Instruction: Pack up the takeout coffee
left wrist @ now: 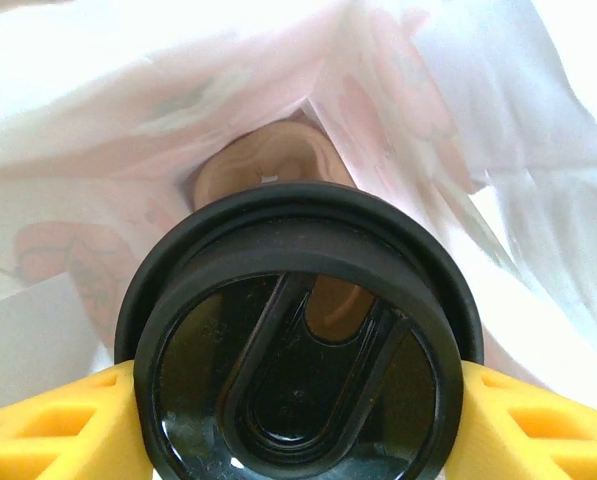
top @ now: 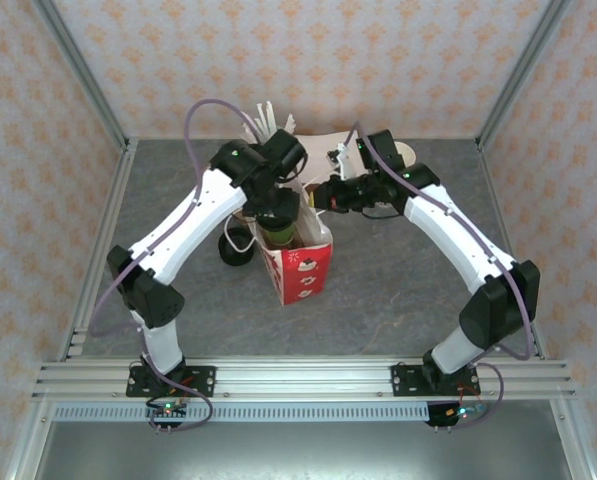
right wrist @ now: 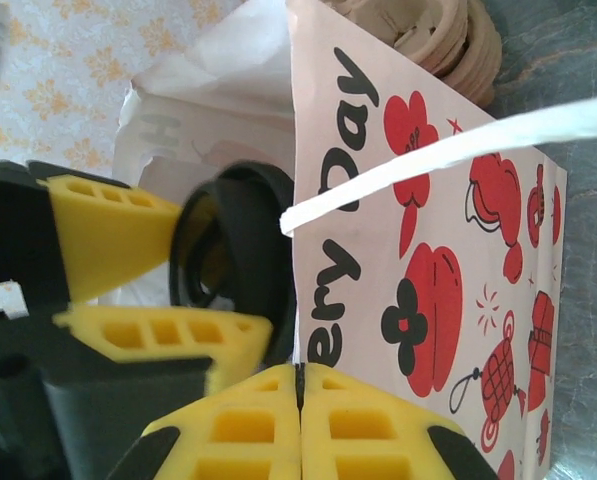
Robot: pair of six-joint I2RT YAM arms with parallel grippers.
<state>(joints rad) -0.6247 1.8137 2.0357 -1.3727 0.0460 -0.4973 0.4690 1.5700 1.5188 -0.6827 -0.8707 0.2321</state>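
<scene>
So the takeout coffee [top: 276, 233] is sitting in the open top of the red-and-white bag [top: 304, 270], clamped in the left hand [left wrist: 296, 380]. From that hand's own camera you mostly get the round black lid [left wrist: 278, 225]: glossy, with a raised rim and a U-shaped groove pressed into the top. One yellow finger [left wrist: 48, 430] touches each side of it. White bag walls rise all around and beyond the hand. From above, the cup's body looks dark olive green, poking out just under that hand.

The right hand [right wrist: 300, 400] has its fingers pressed flat together, and the bag's cut edge runs straight down into the seam between them, so it looks pinched on the rim. The lid is just past those fingertips, up and to the left. The bag stands upright on the grey bench [top: 408, 290].
</scene>
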